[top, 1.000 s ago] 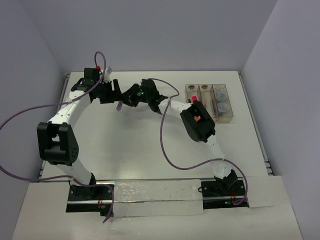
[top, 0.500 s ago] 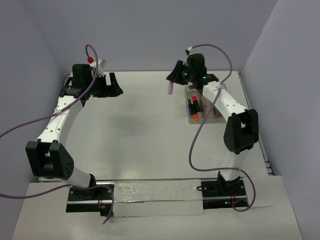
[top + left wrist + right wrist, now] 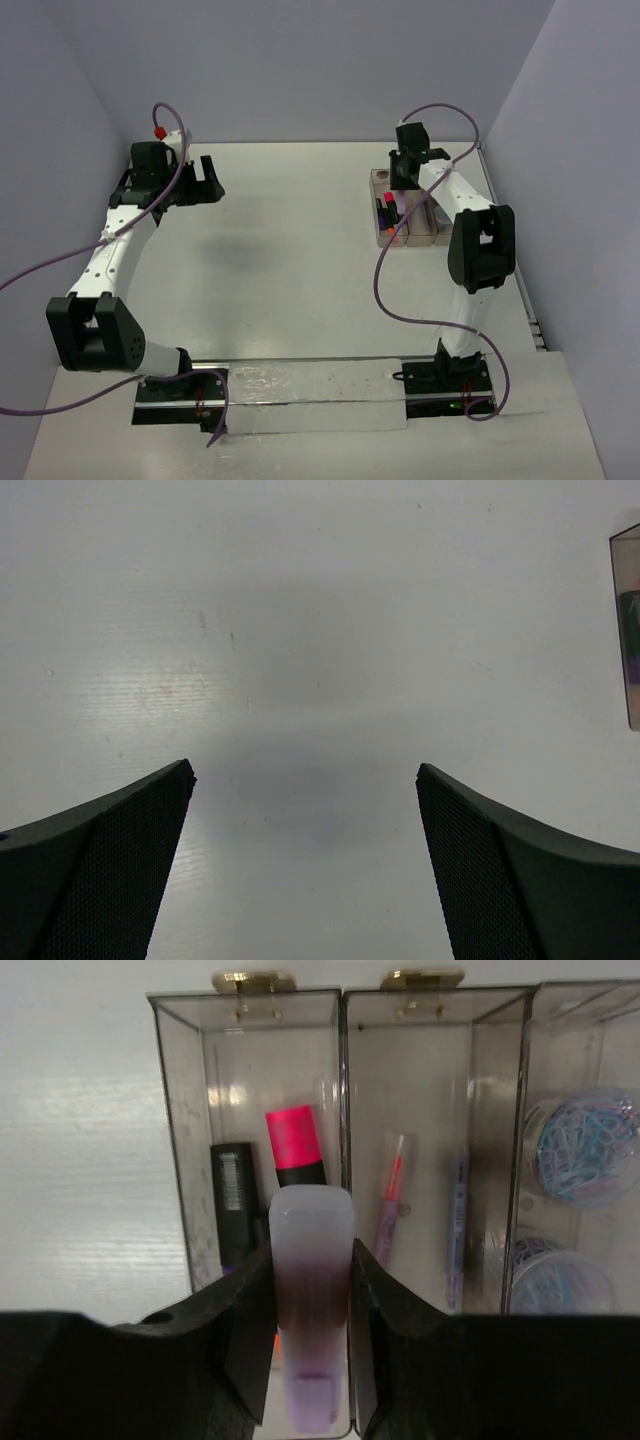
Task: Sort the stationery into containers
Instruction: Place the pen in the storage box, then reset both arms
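Purple highlighter [image 3: 311, 1310]: clamped between the fingers of your right gripper [image 3: 311, 1265], the jaws closed just to its width, pale cap end toward the top of the wrist frame. Its long axis runs the same way as the bins, so no turn is needed. It hangs over the near end of the left compartment [image 3: 190, 1160], where a pink-ended highlighter [image 3: 295, 1145] and a black one already lie. Its right edge lines up close to the divider with the middle compartment [image 3: 430, 1110], which holds the thin sticks [image 3: 390, 1200]. Height above the rim cannot be told. A small nudge toward frame left looks wise before release. Your left gripper [image 3: 305, 810] is spread wide and empty, at upper left of the overhead frame, well apart from the bin row [image 3: 440, 235].
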Available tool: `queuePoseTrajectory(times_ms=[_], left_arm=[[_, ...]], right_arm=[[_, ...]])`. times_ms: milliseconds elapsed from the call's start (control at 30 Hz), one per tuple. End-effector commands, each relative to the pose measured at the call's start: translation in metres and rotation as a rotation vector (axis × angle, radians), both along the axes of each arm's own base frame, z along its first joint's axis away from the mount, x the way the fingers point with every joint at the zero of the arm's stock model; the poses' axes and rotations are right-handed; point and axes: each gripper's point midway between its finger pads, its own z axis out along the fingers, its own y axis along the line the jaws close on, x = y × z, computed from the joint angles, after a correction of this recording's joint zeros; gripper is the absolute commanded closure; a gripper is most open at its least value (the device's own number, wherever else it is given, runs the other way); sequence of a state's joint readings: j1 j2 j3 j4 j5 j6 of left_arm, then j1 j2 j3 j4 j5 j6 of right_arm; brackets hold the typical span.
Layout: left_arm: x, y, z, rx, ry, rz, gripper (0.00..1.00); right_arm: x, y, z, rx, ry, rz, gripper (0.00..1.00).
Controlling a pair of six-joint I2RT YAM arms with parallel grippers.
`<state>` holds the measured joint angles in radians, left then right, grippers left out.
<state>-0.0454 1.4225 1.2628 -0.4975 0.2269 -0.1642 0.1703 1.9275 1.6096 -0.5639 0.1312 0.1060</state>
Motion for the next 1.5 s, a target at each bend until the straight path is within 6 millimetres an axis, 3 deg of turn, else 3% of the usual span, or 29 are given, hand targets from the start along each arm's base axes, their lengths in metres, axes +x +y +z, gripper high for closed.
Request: queuePoseTrajectory(times_ms=[0, 67, 167, 300, 400, 500, 533, 600, 700, 800, 900, 967, 1133, 1233, 1467], left_arm=[[0.001, 0.01, 0.028, 0.034, -0.115, 0.015, 0.01], [-0.001, 0.013, 0.03, 0.047, -0.13, 0.021, 0.01], [-0.005, 0.019, 0.034, 0.069, -0.156, 0.034, 0.01], [-0.012, 0.026, 0.034, 0.096, -0.157, 0.053, 0.01], [-0.017, 0.033, 0.035, 0.113, -0.157, 0.076, 0.01], [-0.026, 0.042, 0.039, 0.135, -0.171, 0.106, 0.01], [-0.03, 0.048, 0.04, 0.151, -0.177, 0.127, 0.01], [-0.037, 0.056, 0.043, 0.161, -0.187, 0.152, 0.01], [-0.053, 0.071, 0.04, 0.182, -0.198, 0.195, 0.01], [-0.07, 0.085, 0.039, 0.221, -0.23, 0.241, 0.01], [-0.092, 0.095, 0.037, 0.254, -0.269, 0.288, 0.01], [-0.099, 0.098, 0.035, 0.253, -0.287, 0.301, 0.01], [-0.124, 0.111, 0.026, 0.243, -0.372, 0.367, 0.01], [-0.132, 0.112, 0.028, 0.245, -0.426, 0.379, 0.01], [-0.145, 0.122, 0.031, 0.249, -0.482, 0.435, 0.01]], right_arm=[[0.005, -0.003, -0.001, -0.035, 0.004, 0.009, 0.48], [0.004, -0.001, 0.004, -0.023, -0.005, 0.008, 0.35], [0.002, 0.001, 0.014, -0.007, -0.026, 0.011, 0.24], [-0.004, 0.004, 0.032, 0.025, -0.059, 0.009, 0.21], [-0.018, 0.003, 0.058, 0.046, -0.12, 0.007, 0.21], [-0.038, 0.001, 0.076, 0.072, -0.182, 0.002, 0.2], [-0.054, -0.002, 0.101, 0.095, -0.251, -0.006, 0.2], [-0.065, -0.006, 0.113, 0.121, -0.299, -0.03, 0.2], [-0.094, -0.022, 0.131, 0.15, -0.394, -0.103, 0.2], [-0.137, -0.051, 0.146, 0.183, -0.528, -0.238, 0.08], [-0.17, -0.098, 0.146, 0.128, -0.623, -0.446, 0.0], [-0.189, -0.108, 0.138, 0.139, -0.64, -0.506, 0.0], [-0.222, -0.111, 0.11, 0.183, -0.648, -0.566, 0.0], [-0.231, -0.1, 0.1, 0.223, -0.648, -0.512, 0.0], [-0.247, -0.114, 0.089, 0.292, -0.691, -0.679, 0.0]])
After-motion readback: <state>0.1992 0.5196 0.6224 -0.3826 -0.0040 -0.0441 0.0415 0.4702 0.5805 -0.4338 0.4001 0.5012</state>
